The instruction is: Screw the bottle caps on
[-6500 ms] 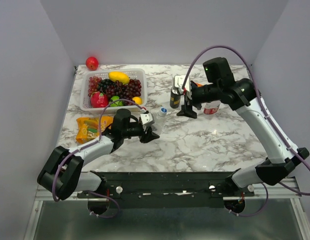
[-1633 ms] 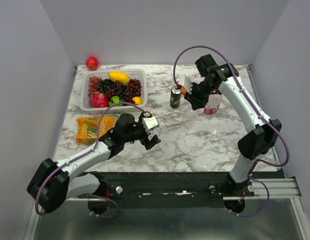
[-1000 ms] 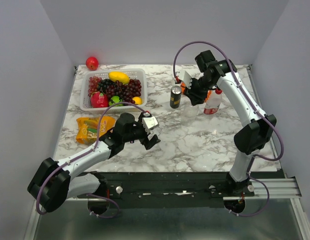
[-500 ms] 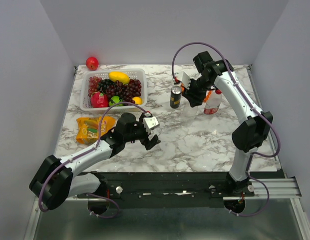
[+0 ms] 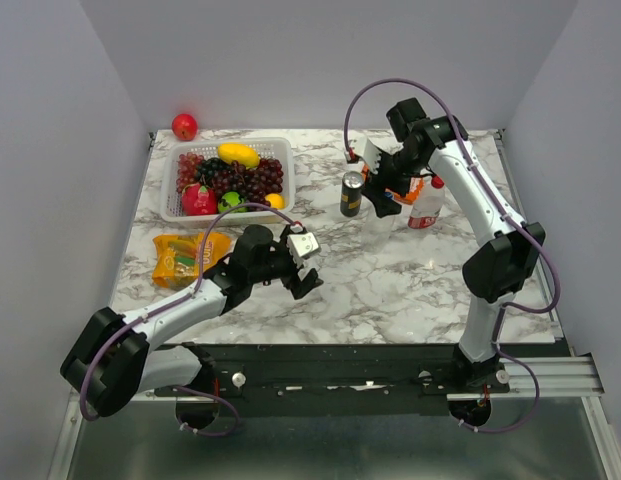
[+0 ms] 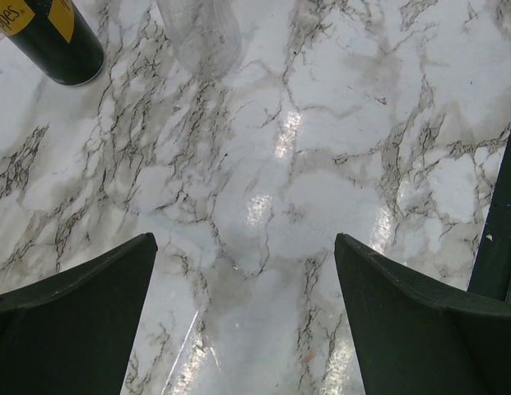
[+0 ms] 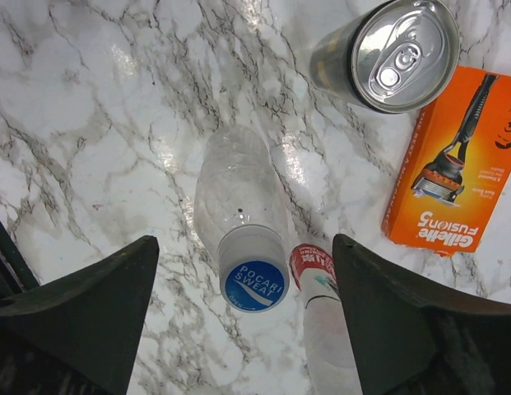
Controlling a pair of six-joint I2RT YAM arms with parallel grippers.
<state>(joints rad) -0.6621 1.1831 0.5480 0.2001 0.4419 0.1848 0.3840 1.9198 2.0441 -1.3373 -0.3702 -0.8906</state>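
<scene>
The left pincer (image 6: 243,243) hung spread over the glossy marble desk (image 6: 321,123), while the right pincer (image 7: 244,241), also spread, hovered above 2 upright clear plastic bottles (image 5: 424,208), necks pointing up: the plain bottle (image 7: 230,189) under 1 round blue cap (image 7: 253,284), the labelled bottle (image 7: 329,337) under 1 round red cap (image 7: 311,262).

The labelled bottle (image 7: 327,337) runs off the bottom edge; the can (image 6: 51,43) is cropped at the top, toward the right.

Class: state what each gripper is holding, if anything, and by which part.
Nothing is held. The left gripper and the right gripper are both open.
</scene>
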